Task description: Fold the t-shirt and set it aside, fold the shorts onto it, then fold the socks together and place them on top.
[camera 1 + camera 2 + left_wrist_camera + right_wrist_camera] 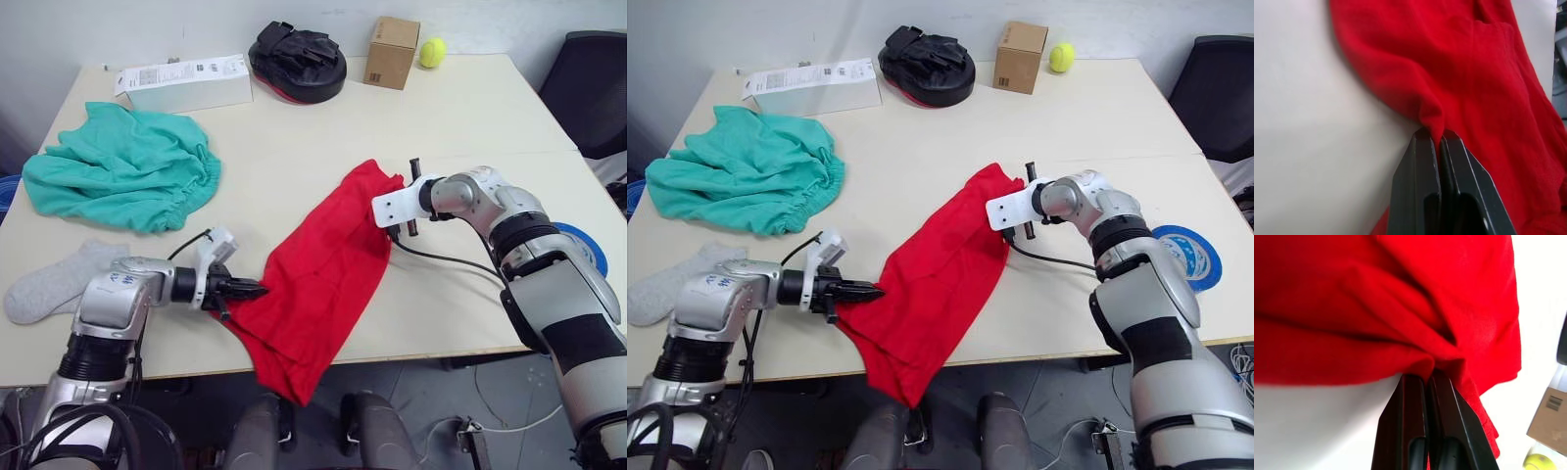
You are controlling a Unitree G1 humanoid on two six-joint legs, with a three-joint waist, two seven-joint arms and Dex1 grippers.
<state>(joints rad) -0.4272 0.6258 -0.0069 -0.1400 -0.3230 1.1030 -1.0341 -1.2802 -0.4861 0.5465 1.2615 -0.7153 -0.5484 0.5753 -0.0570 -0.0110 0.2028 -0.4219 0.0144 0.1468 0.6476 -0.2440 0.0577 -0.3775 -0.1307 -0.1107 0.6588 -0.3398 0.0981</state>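
The left tool (257, 288) is at the near left of the table (294, 147), its two black fingers (1422, 166) pressed together on a pinch of the t-shirt's (318, 274) left edge; the left wrist view shows a small ridge of red cloth drawn up into the closed tips. The right tool (1426, 377) is farther back and to the right, its fingers likewise clamped on a gathered fold at the t-shirt's far right corner, with creases fanning out from the grip.

Between the two tools the t-shirt lies as a long red band, its long axis running diagonally from the near left to the far right. Its near end hangs over the near edge of the table, and its far end points toward the middle of the table.

To the left of the left tool, the light grey socks (54, 279) lie flat near the table's left edge. Farther back on the left, the teal shorts (122, 166) sit in a rumpled heap, well apart from the t-shirt.

Along the far edge stand a white carton (186, 83), a black padded mitt (297, 61), a small cardboard box (392, 51) and a tennis ball (433, 51).
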